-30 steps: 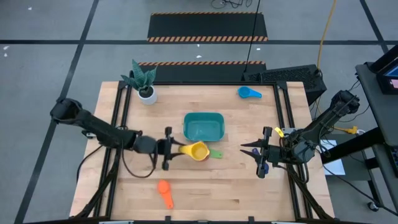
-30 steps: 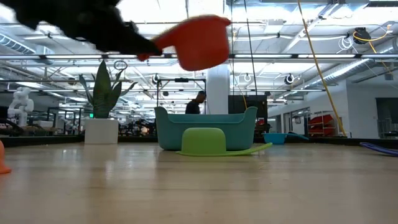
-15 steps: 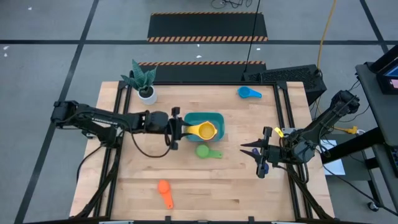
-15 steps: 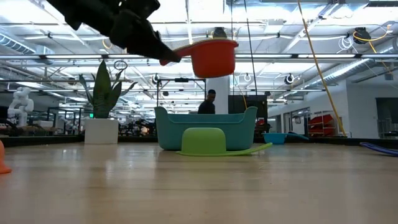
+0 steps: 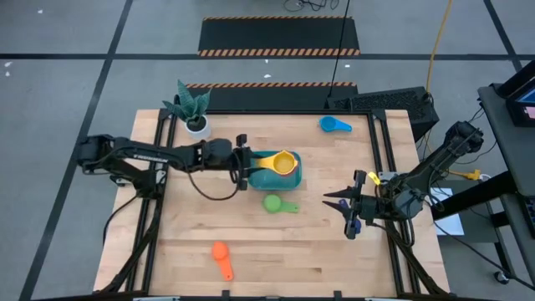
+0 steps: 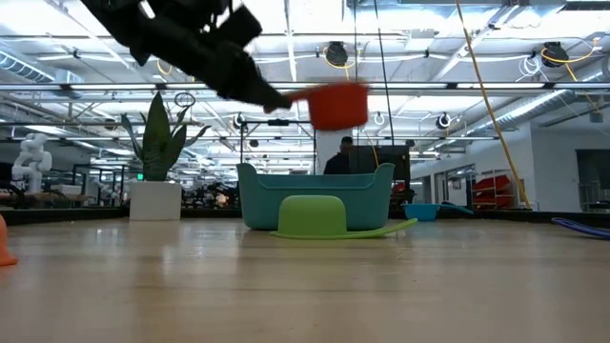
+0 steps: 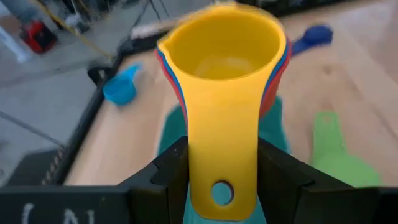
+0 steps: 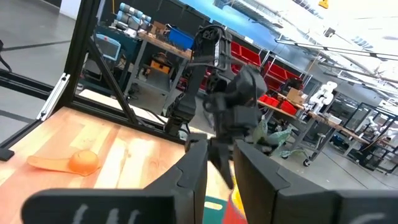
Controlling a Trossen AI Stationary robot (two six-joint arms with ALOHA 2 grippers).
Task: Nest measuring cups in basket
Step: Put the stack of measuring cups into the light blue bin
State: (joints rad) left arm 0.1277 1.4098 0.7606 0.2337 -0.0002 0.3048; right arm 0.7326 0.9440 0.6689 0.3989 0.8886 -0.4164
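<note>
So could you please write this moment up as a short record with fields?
left hand: shut on the handle of the yellow cup, held in the air over the basket
yellow cup: nested in a red and a blue one
right hand: waiting at the table's right side, holds nothing visible
green cup: upside down on the table, just in front of the basket
orange cup: near front edge
light blue cup: back right
plant: back left
</note>
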